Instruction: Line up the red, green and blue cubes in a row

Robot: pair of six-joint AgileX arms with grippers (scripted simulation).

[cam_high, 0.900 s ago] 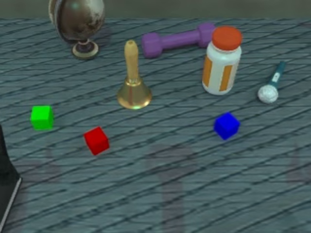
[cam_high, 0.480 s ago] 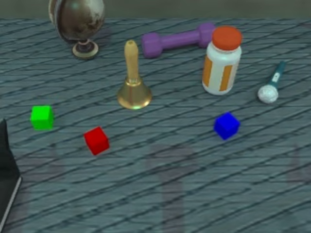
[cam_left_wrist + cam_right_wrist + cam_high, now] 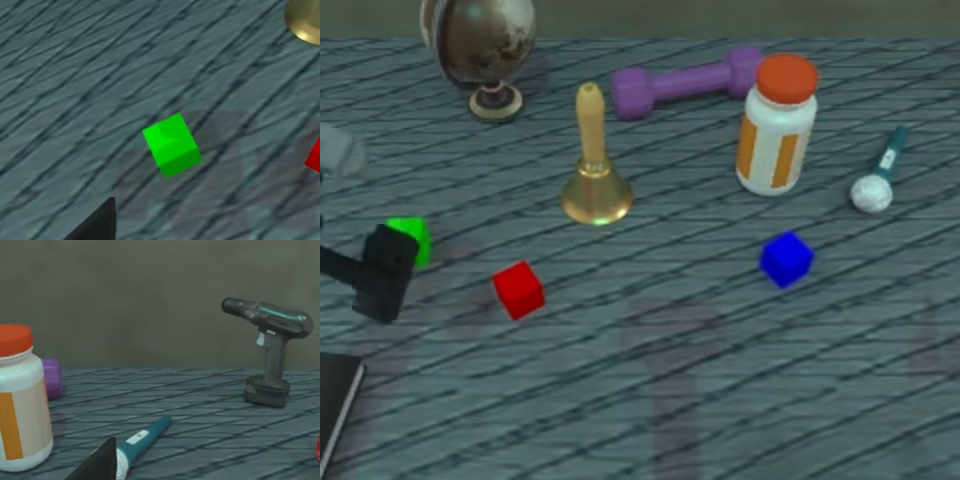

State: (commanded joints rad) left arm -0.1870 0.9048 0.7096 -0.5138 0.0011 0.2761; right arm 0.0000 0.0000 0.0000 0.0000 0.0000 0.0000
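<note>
The green cube (image 3: 412,232) lies at the table's left, partly covered in the top view by my left gripper (image 3: 384,272), which hovers just in front of and to the left of it. In the left wrist view the green cube (image 3: 171,144) sits free on the table, ahead of one dark fingertip (image 3: 102,225); the jaws stand open with nothing between them. The red cube (image 3: 518,289) lies to its right, nearer the front. The blue cube (image 3: 786,258) sits right of centre. My right arm is out of the top view; one fingertip (image 3: 102,462) shows in its wrist view, the gripper open.
A brass bell (image 3: 595,165) stands behind the red cube. Along the back are a globe (image 3: 485,45), a purple dumbbell (image 3: 685,82) and a white bottle (image 3: 777,125). A teal-handled microphone (image 3: 880,175) lies at the right. A drill (image 3: 270,355) stands farther off.
My left arm has swung in from the left edge and its gripper now hangs over the green cube's near side. No cube has moved.
</note>
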